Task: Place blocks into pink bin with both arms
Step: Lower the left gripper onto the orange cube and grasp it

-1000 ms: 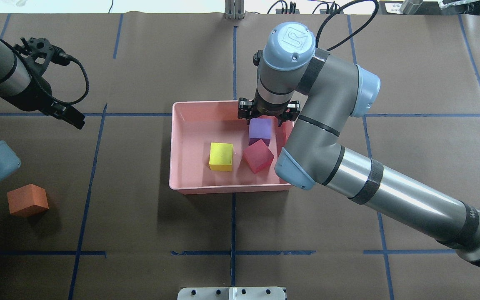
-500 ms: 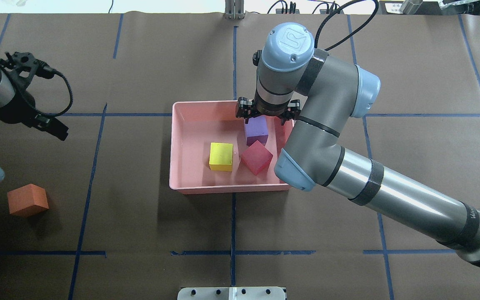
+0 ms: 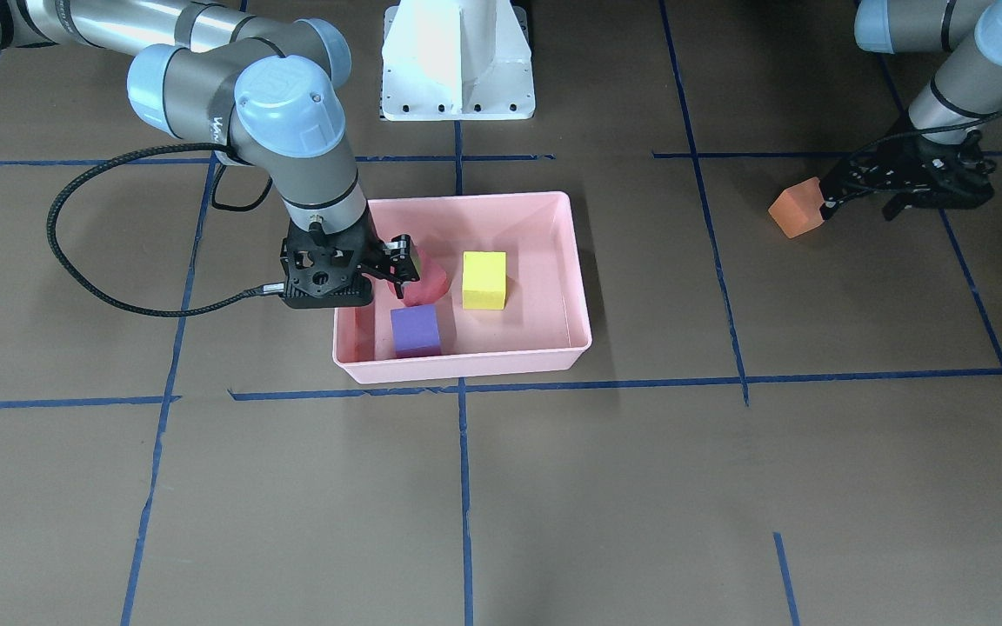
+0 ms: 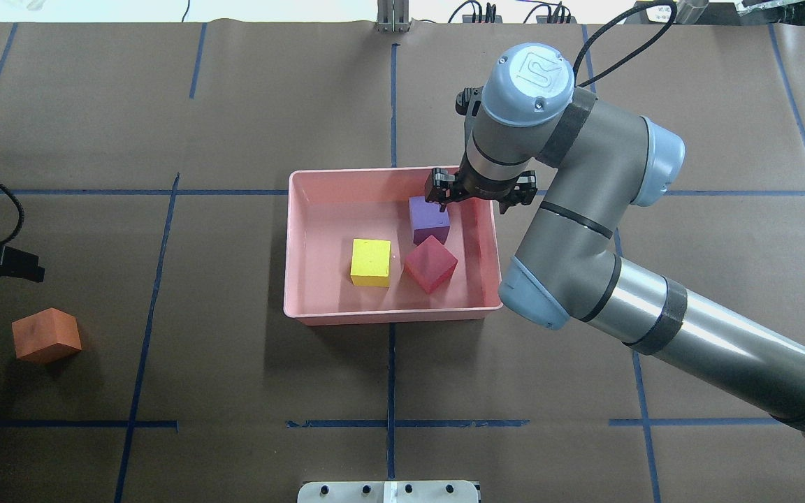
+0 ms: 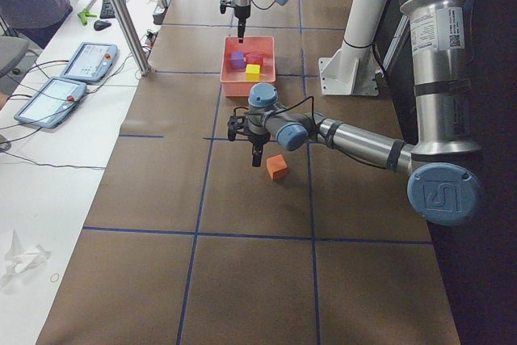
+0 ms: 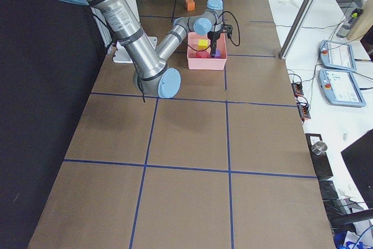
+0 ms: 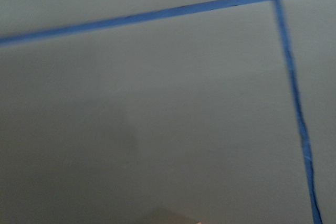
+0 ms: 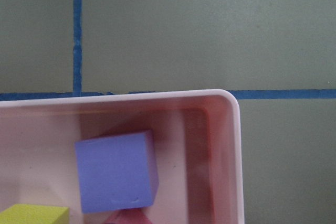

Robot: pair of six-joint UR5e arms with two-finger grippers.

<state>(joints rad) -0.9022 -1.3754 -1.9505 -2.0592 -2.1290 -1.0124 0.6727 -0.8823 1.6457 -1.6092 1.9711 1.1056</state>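
One orange block [image 4: 46, 335] sits on open table [image 4: 235, 384], well outside the pink bin [image 4: 346, 318].

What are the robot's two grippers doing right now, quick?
Left gripper: looks open, empty, beside the orange block.
Right gripper: open, empty, over the pink bin; the purple block lies free inside.

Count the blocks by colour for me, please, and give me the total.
purple block: 1
red block: 1
yellow block: 1
orange block: 1
Total: 4 blocks, 3 in the bin and 1 outside it on the table.
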